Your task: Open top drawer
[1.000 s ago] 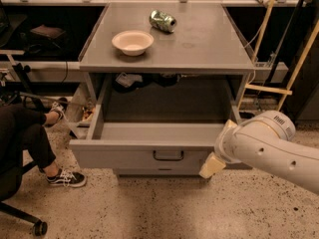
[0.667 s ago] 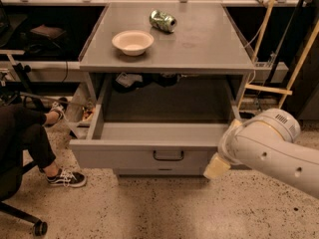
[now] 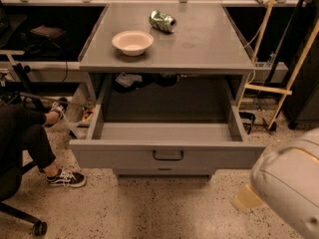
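Note:
The top drawer (image 3: 124, 157) is a wide grey drawer with a small black bar handle (image 3: 168, 155) at the centre of its flat front. It stands pulled far out from under the grey table (image 3: 199, 49), and its inside shows a few dark and pale items at the back left. My gripper (image 3: 245, 199) shows only as a beige tip at the lower right, below the drawer's right front corner and apart from it. The white arm casing (image 3: 291, 183) hides the rest of it.
A cream bowl (image 3: 132, 42) and a crushed green can (image 3: 162, 21) lie on the tabletop. A seated person's legs and sneaker (image 3: 66, 178) are at the left, with a chair wheel (image 3: 39, 228). Wooden poles (image 3: 294, 73) lean at the right. The floor is speckled.
My arm and gripper have drawn back to the right and upward, away from the drawer's right front corner. The drawer has stayed open in the same place.

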Robot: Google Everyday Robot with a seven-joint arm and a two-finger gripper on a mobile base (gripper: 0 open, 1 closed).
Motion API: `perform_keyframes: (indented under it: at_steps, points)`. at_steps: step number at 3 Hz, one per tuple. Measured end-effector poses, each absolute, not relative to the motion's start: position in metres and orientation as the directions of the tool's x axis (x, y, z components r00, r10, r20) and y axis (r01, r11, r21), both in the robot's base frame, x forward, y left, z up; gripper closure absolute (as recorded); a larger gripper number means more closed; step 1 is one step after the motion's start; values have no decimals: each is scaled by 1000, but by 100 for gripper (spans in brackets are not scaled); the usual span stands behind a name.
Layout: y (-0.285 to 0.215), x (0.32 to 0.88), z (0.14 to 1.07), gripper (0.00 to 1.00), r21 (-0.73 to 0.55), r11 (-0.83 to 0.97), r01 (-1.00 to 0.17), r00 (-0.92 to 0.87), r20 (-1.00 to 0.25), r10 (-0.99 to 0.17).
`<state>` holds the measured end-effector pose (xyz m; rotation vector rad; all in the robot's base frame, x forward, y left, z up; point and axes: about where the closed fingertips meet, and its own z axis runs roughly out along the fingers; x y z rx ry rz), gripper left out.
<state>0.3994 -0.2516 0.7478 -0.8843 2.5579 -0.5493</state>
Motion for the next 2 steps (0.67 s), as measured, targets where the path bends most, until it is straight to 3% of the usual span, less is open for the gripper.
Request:
perform_keyframes:
  at_steps: [1, 2]
  points:
    - [-285, 311, 787, 0, -476, 820, -318, -840, -260, -477]
    - [-281, 286, 815, 0, -475, 850, -227, -854, -322, -408]
